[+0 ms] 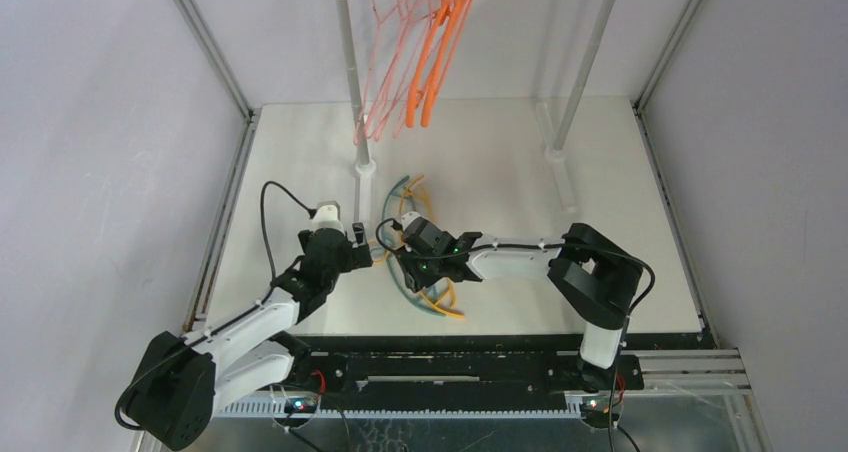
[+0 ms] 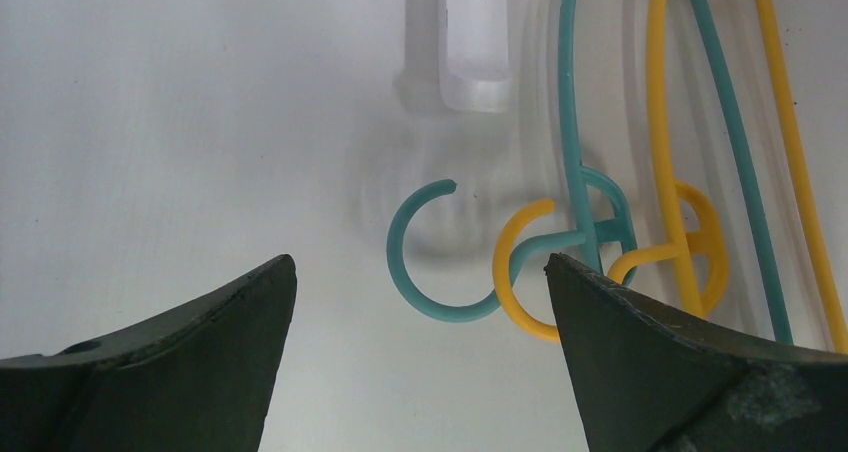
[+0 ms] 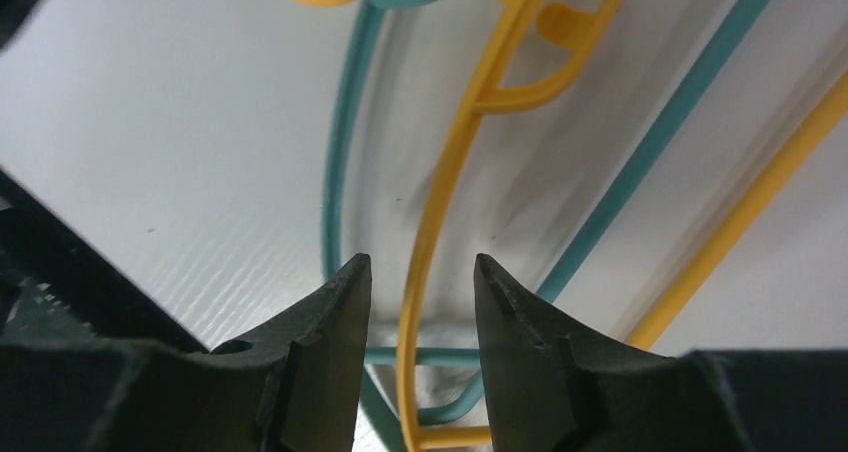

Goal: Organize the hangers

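Note:
A teal hanger (image 1: 398,190) and a yellow hanger (image 1: 441,299) lie overlapped on the white table, just in front of the rack's left foot. In the left wrist view their hooks, teal (image 2: 437,272) and yellow (image 2: 522,282), lie side by side on the table. My left gripper (image 2: 420,262) is open wide and empty, just short of both hooks; it shows in the top view (image 1: 364,240). My right gripper (image 3: 421,260) is open, its jaws either side of the yellow hanger's thin arm (image 3: 440,172), with the teal one (image 3: 340,152) beside it. Several pink wire hangers (image 1: 378,62) and orange hangers (image 1: 432,52) hang on the rack bar.
The rack's white poles (image 1: 349,62) (image 1: 588,62) stand at the back, with feet (image 1: 365,168) on the table. The left foot's end (image 2: 472,42) lies just beyond the hooks. Grey walls and metal frame rails (image 1: 215,52) close both sides.

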You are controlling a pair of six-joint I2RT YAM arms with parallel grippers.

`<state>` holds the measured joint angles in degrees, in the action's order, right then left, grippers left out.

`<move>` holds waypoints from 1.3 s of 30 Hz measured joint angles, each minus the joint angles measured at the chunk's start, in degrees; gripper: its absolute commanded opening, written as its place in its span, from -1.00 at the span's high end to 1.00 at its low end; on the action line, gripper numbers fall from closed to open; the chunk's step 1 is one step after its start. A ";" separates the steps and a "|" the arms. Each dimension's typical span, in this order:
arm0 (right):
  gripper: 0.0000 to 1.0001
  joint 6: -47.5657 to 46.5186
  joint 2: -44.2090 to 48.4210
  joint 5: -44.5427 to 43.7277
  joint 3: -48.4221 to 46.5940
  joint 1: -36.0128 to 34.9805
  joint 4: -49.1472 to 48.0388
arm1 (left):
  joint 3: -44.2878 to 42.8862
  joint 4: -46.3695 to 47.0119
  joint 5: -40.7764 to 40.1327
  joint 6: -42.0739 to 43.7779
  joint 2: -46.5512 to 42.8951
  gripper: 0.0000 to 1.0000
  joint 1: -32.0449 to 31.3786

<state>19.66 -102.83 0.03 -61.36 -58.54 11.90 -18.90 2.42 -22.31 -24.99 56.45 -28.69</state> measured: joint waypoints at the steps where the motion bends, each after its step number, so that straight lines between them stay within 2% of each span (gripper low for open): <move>1: 0.01 0.04 -0.50 -0.31 0.00 0.02 0.00 | 0.00 0.00 0.00 0.00 0.00 -0.99 0.00; 5: 0.14 0.15 -2.03 -1.95 -0.09 0.02 -0.33 | 0.00 0.00 0.02 0.00 0.00 -0.99 0.00; 10: 0.77 0.44 -2.67 -2.89 -0.33 0.02 -0.87 | 0.00 0.00 0.02 0.00 0.00 -0.99 0.00; 14: 0.99 0.92 -2.64 -3.72 -0.33 0.04 -0.57 | 0.00 0.00 0.00 0.00 -0.26 -0.99 0.00; 20: 1.00 1.29 1.53 -5.86 0.55 0.87 1.92 | 0.00 0.00 -0.17 -0.04 -1.62 -0.99 0.00; 28: 1.00 1.38 20.06 -10.12 5.38 7.32 4.83 | 0.00 0.20 -1.66 -0.09 -6.34 -0.99 0.00; 34: 1.00 1.49 34.49 -6.49 10.36 18.32 7.56 | 0.00 0.52 -1.64 -0.09 -5.97 -0.99 0.00; 39: 1.00 4.35 43.60 3.65 10.38 30.77 5.66 | 0.00 0.55 -1.51 -0.09 -4.98 -0.99 0.00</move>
<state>24.01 -59.22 3.68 -50.98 -27.77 17.56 -18.90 2.96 -23.81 -25.08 51.46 -28.69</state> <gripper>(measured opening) 0.019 0.994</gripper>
